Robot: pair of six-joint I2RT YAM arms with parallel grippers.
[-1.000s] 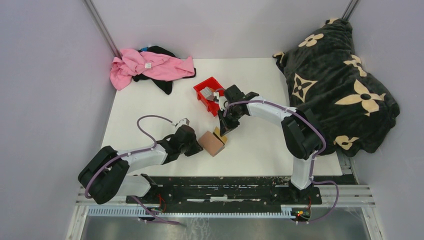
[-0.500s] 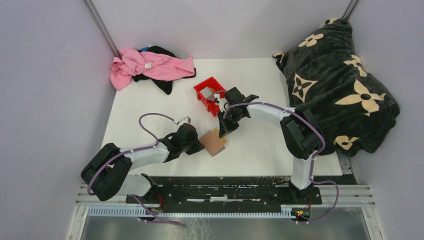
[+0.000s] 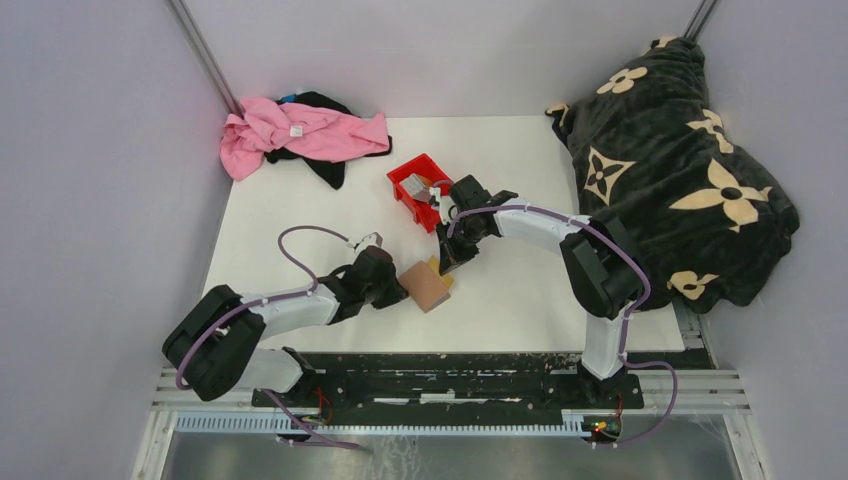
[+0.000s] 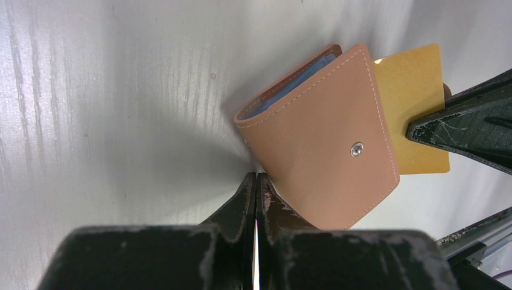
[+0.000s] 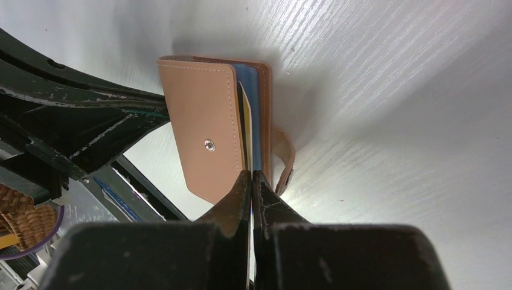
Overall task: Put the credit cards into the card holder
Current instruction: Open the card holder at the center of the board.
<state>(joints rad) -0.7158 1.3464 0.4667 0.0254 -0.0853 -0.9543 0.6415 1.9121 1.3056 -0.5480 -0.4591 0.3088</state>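
**Gold card part-way in the tan holder**

The card holder (image 4: 320,151), smooth tan leather with pale stitching and a round metal snap, sits folded near the middle of the table's (image 3: 520,290) near edge. The left gripper (image 4: 254,181) pinches its cover part-way along one edge, fingers tight together. The right gripper (image 5: 251,176) is clamped on a thin, flat gold card (image 4: 410,96), which pokes out of the holder beside a blue card (image 5: 253,109).

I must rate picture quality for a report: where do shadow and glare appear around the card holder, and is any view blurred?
Left wrist view: streaky sheen on the table, a soft dark shadow left of the card holder, holder sharp. Right wrist view: shadow above and right of the holder, stitching crisp. Top external view: even light, no glare, holder small.
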